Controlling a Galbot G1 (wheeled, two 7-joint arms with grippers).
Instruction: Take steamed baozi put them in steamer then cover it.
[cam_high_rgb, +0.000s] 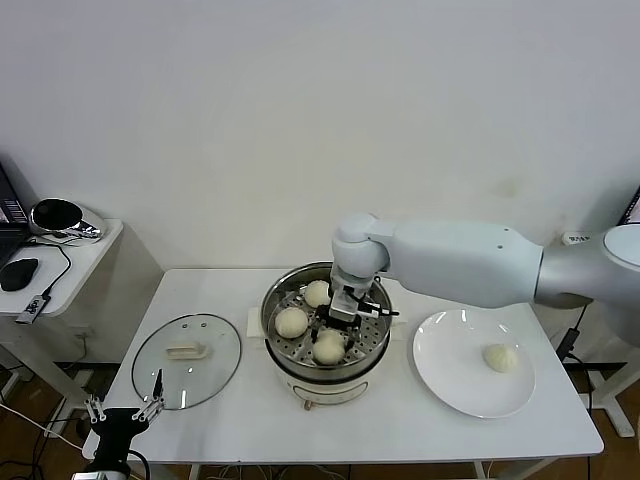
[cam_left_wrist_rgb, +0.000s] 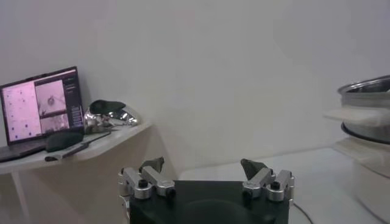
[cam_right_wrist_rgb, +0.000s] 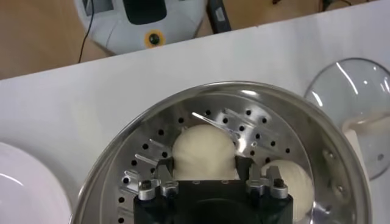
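The steamer (cam_high_rgb: 276, 300) stands mid-table with three baozi on its perforated tray: one at the back (cam_high_rgb: 317, 293), one on the left (cam_high_rgb: 291, 321), one at the front (cam_high_rgb: 328, 348). My right gripper (cam_high_rgb: 338, 325) is down inside the pot. In the right wrist view the right gripper (cam_right_wrist_rgb: 204, 167) is open around the front baozi (cam_right_wrist_rgb: 204, 149), which rests on the tray, with another baozi (cam_right_wrist_rgb: 291, 178) beside it. A fourth baozi (cam_high_rgb: 500, 357) lies on the white plate (cam_high_rgb: 450, 375). The cover (cam_high_rgb: 187, 360) lies flat to the steamer's left. My left gripper (cam_high_rgb: 125, 412) is open and empty, parked off the table's front left corner.
A side table (cam_high_rgb: 60, 255) at far left holds a laptop (cam_left_wrist_rgb: 39, 109), a mouse and a shiny object. The steamer's rim (cam_left_wrist_rgb: 365, 91) shows at the edge of the left wrist view. The plate's edge (cam_right_wrist_rgb: 18, 182) and the cover (cam_right_wrist_rgb: 350, 97) flank the pot in the right wrist view.
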